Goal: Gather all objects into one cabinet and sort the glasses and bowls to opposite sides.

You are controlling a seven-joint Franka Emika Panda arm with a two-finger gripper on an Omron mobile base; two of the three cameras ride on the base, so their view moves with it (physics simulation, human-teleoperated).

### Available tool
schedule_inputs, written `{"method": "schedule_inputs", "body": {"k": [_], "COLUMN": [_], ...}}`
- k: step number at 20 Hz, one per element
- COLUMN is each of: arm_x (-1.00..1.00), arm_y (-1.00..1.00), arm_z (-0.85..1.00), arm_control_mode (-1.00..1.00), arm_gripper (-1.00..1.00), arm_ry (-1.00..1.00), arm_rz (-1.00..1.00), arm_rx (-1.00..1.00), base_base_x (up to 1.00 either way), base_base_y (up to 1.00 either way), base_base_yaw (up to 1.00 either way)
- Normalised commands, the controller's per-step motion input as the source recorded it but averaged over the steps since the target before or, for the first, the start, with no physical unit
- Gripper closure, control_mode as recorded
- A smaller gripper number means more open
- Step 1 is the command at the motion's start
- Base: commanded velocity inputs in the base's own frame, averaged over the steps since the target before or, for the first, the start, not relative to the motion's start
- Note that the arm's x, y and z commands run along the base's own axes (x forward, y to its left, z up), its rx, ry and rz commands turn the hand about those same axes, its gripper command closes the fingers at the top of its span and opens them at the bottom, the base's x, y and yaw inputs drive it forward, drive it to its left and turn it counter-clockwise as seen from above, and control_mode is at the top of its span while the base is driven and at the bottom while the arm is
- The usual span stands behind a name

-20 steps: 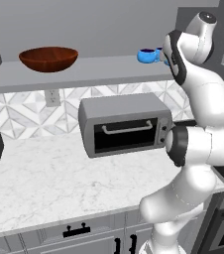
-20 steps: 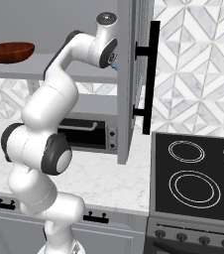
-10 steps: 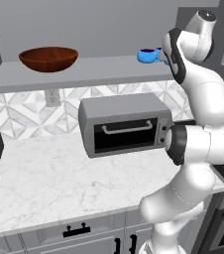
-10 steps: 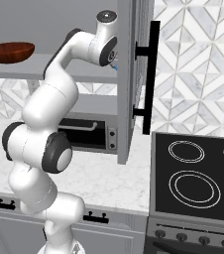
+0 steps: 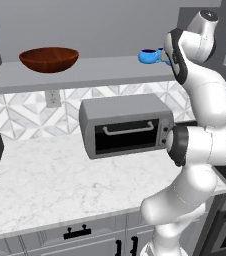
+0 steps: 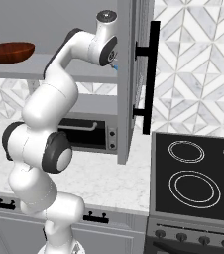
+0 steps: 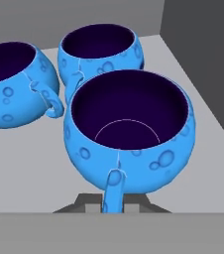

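Observation:
Three small bright blue glasses stand together at the right end of the grey cabinet shelf. In the hand view the nearest glass has its handle between my fingertips, with my gripper shut on it. A second glass sits to its left and a third behind it, both close by. Whether the held glass rests on the shelf floor or hangs just above it is unclear. From the left base view one blue glass shows beside my hand. The reddish-brown wooden bowl sits at the shelf's left end.
The cabinet's right wall rises close beside the glasses. The open cabinet door with a long black handle hangs right of my arm. A toaster oven stands on the marble counter below. A stove lies to the right.

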Motion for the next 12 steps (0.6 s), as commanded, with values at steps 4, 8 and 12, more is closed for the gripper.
{"method": "schedule_inputs", "body": {"k": [4,8,12], "arm_x": [0.00,0.00,0.00], "arm_y": [0.00,0.00,0.00], "arm_z": [0.00,0.00,0.00], "arm_control_mode": [-1.00,-1.00,-1.00], "arm_gripper": [-1.00,-1.00,-1.00], "arm_ry": [0.00,0.00,0.00], "arm_rz": [0.00,0.00,0.00], "arm_rx": [0.00,0.00,0.00], "base_base_x": [0.00,0.00,0.00], "base_base_y": [0.00,0.00,0.00], "base_base_yaw": [0.00,0.00,0.00]}}
